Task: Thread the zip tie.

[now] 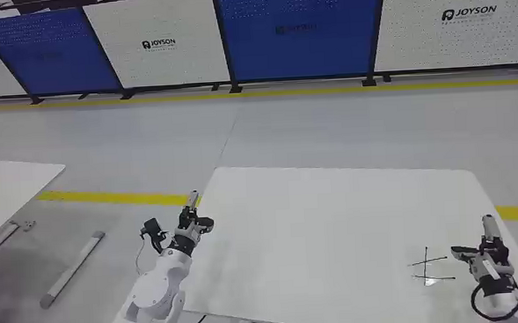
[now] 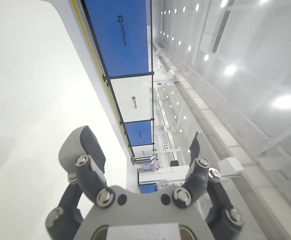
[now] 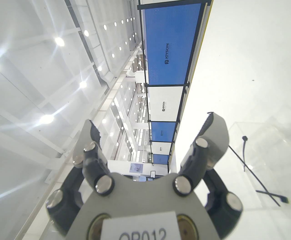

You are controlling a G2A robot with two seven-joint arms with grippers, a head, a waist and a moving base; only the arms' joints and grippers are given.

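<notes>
- Lying crossed on the tabletop (image 1: 333,237), black zip ties (image 3: 254,176) sit near the right end effector (image 3: 150,118), on its side toward the other arm.
- Right end effector spread wide, holding nothing.
- Left end effector (image 2: 141,131) wide too, well apart from the ties.

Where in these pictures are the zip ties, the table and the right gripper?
zip ties (image 1: 427,261): top view, where two cross.
table (image 1: 333,228): top view, bare middle.
right gripper (image 3: 151,123): right wrist view, midway between its fingertips.
</notes>
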